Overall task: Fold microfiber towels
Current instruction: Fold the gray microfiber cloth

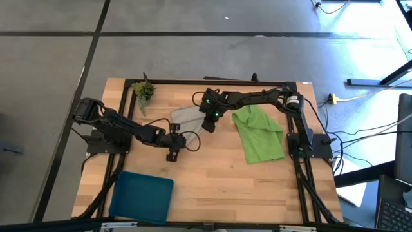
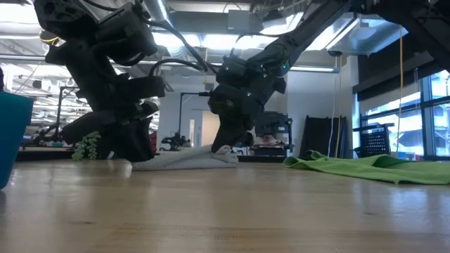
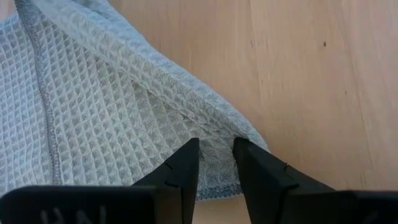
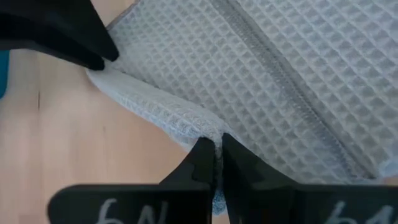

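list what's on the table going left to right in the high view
blue tray → plant sprig → left hand → grey towel → right hand → green towel

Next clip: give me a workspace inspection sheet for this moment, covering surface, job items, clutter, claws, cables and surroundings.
Surface: wooden table in a black frame.
Job's things: grey towel bunched at the middle back; green towel loosely spread to its right, untouched.
Clutter: plant sprig at the back left; blue tray at the front left.
Claws: left claw is part open around a corner of the grey towel; right claw is shut on its edge.
Cables: black leads loop along both arms; more trail on the floor to the right.
Surroundings: grey floor; windows and equipment behind the table; no people seen.
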